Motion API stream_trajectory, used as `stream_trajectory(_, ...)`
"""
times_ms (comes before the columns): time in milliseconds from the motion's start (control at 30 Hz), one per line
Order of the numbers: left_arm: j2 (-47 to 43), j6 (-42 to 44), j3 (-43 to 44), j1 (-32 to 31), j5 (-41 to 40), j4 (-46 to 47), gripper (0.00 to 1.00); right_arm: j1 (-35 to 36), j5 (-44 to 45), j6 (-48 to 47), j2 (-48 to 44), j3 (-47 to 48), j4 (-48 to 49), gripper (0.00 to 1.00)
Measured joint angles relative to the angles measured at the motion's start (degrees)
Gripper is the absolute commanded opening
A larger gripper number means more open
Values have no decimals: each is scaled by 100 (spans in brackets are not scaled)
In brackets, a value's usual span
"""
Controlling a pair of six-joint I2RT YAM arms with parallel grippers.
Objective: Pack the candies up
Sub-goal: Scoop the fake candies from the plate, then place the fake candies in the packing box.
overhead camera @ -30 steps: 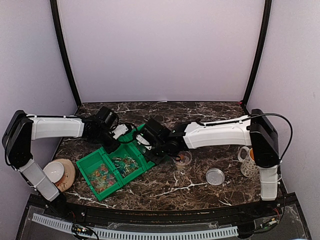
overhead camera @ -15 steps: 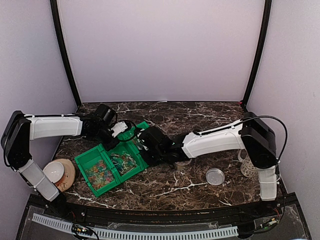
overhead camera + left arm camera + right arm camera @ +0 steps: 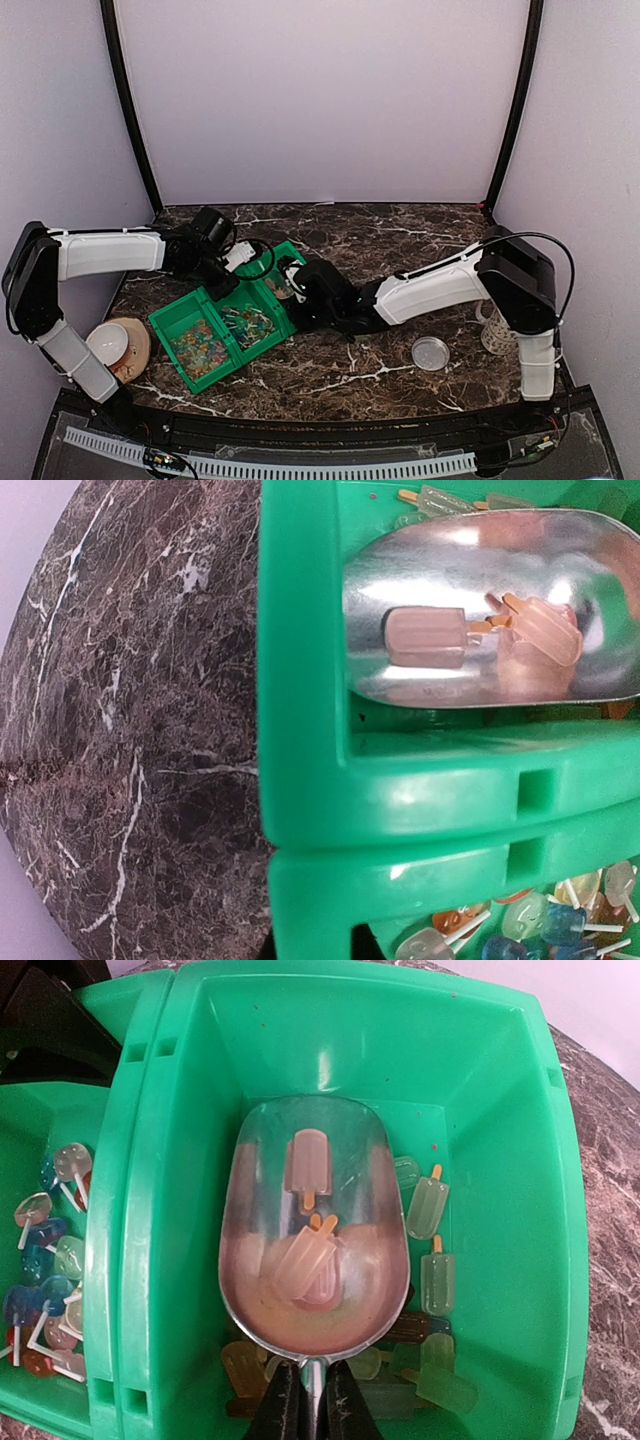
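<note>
The right tool [image 3: 305,1405] is pinched narrow on the handle of a metal scoop [image 3: 350,1160] lying in one compartment of the green bin [image 3: 500,1110] on the counter [image 3: 400,230], with candies [image 3: 305,1260] inside the scoop, around it and in the next compartment, while the left tool [image 3: 232,270] is closed narrow at the bin's far rim.

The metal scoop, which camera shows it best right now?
The right wrist view: the scoop shows whole from above, pink candies inside, handle pinched in the right claw. The left wrist view shows most of the bowl, its edge cut by the picture's right border. The top view barely shows it, tiny between the arms.
</note>
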Motion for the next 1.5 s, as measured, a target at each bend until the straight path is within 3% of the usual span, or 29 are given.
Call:
stream_trajectory(767,68,-931,188,-284,-304,-249,0,-238,-76,-1047,-1379,-1532,710,0)
stream_trajectory(1067,68,-1003,186,-210,-409,-269,0,-236,308,-1228,-2260,-2321,868,0)
stream_trajectory(1300,68,-1108,175,-164,-511,-271,0,-229,820,-1287,-3289,-2529,356,0)
stream_trajectory(1500,68,-1117,164,-155,-525,-260,0,-81,1141,-1174,-4033,-2653,-828,0)
